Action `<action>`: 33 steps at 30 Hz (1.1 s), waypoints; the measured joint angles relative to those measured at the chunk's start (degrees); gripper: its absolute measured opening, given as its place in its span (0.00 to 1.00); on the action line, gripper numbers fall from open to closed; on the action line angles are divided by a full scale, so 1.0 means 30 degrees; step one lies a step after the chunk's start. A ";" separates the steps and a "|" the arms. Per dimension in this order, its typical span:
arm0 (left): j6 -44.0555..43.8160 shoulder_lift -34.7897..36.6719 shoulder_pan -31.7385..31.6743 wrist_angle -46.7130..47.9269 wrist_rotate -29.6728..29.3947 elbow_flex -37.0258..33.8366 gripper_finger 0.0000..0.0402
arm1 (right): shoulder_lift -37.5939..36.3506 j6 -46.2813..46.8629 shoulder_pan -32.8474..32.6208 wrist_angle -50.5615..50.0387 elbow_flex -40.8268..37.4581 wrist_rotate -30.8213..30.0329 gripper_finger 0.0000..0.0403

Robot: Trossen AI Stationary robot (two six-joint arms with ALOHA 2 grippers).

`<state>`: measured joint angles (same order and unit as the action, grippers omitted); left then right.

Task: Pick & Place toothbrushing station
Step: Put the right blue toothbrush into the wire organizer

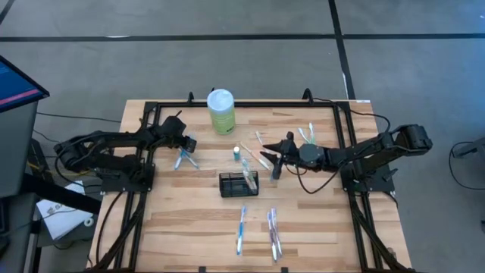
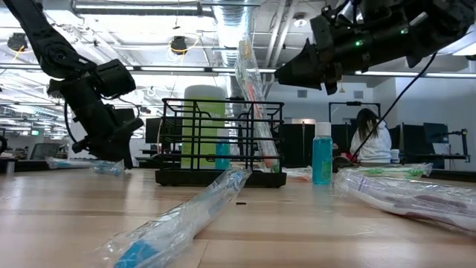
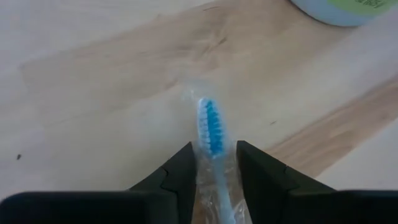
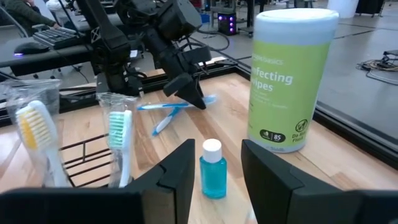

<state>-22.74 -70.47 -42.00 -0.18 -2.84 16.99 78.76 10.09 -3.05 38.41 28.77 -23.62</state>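
The black wire caddy (image 1: 239, 184) stands mid-table and also shows in the low view (image 2: 219, 141). Wrapped toothbrushes stand in it, one yellow (image 4: 34, 130) and one green (image 4: 118, 134). My left gripper (image 3: 214, 149) is low over the table's left part (image 1: 187, 145), closing on a wrapped blue toothbrush (image 3: 211, 127). A second blue toothbrush (image 4: 163, 123) lies crossed beside it. My right gripper (image 4: 217, 146) hangs above the table to the right of the caddy (image 1: 274, 171), narrowly open and empty. My left gripper is about to pinch the wrapped blue toothbrush between its two fingers, on the neck just behind the bristle head (image 3: 219, 171), through the clear wrapper. The fingers slant down from above. The head sticks out past the fingertips, close over the wood; the handle end sticks out toward the front of the table.
A pale green wipes canister (image 1: 220, 111) stands at the far edge. A small blue bottle (image 1: 236, 152) stands just beyond the caddy. Wrapped toothbrushes lie near the front edge (image 1: 242, 229) (image 1: 273, 233) and at the far right (image 1: 307, 135). A person (image 2: 368, 134) sits in the room behind.
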 joint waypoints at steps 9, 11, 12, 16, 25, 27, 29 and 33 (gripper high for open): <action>0.0065 0.1877 0.0006 -0.0394 -0.0034 0.0015 0.03 | 0.0000 0.0001 0.0482 -0.0125 0.0000 -0.0007 0.30; -0.0093 0.2902 0.0006 -0.0500 0.0298 0.0015 0.03 | 0.0000 0.0005 0.0561 -0.0209 0.0000 -0.0007 0.30; -0.0143 0.3463 0.0012 -0.0693 0.0623 0.0015 0.03 | 0.0000 0.0005 0.0574 -0.0255 0.0000 -0.0007 0.29; -0.0587 0.6298 0.0587 -0.1334 0.1733 0.0015 0.02 | 0.0000 0.0002 0.0574 -0.0451 0.0000 -0.0007 0.29; -0.0947 1.0143 0.5356 -0.5494 0.1427 0.0015 0.02 | -0.0007 0.0005 0.0574 -0.0466 0.0000 -0.0007 0.29; -0.0491 1.0031 0.6638 -0.6813 0.0730 0.0015 0.02 | -0.0007 0.0005 0.0574 -0.0472 0.0000 -0.0007 0.29; 0.0220 0.9483 0.7858 -0.8073 -0.0066 0.0029 0.02 | -0.0007 0.0005 0.0574 -0.0466 0.0000 -0.0007 0.29; 0.2001 0.8105 0.9911 -1.0817 -0.1129 0.0015 0.02 | -0.0007 0.0005 0.0567 -0.0466 0.0000 -0.0007 0.29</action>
<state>-16.74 -46.16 -12.26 -32.63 -6.22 17.04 78.74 10.11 -1.34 37.01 28.77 -23.64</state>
